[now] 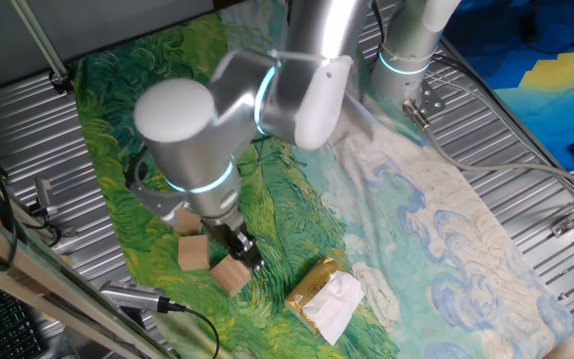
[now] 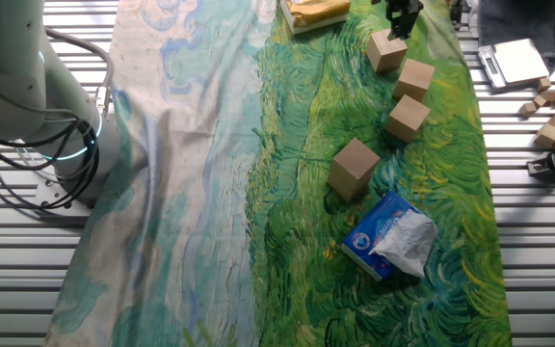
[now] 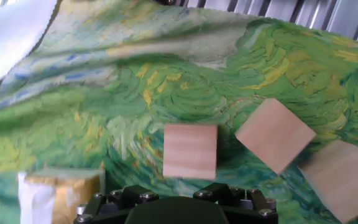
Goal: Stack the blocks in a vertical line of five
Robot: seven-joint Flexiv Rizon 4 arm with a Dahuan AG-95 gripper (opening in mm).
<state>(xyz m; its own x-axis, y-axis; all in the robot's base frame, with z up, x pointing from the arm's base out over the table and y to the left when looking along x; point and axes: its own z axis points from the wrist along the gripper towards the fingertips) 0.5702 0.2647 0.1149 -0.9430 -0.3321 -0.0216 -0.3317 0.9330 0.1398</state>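
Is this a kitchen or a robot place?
Most likely a robot lab, not a kitchen. A silver robot arm stands on a ribbed metal table under a painted cloth, wooden blocks lie out to practise with, and cables run along the edge.

One fixed view: high, steeply down, close in front of the arm [image 1: 267, 90] — painted cloth [image 1: 436, 229] runs away to the lower right.
Other fixed view: high on the opposite side, farther back, arm base [image 2: 27, 106] at left.
Hand view: very near the cloth, looking along the gripper's fingers.
Shared by both fixed views: blocks [image 1: 229, 274] [image 2: 386, 50] and yellow-gold packet [image 1: 325, 296] [image 2: 316, 12].
Shared with hand view: blocks [image 3: 190, 151] — packet [image 3: 61, 194] at its lower left.
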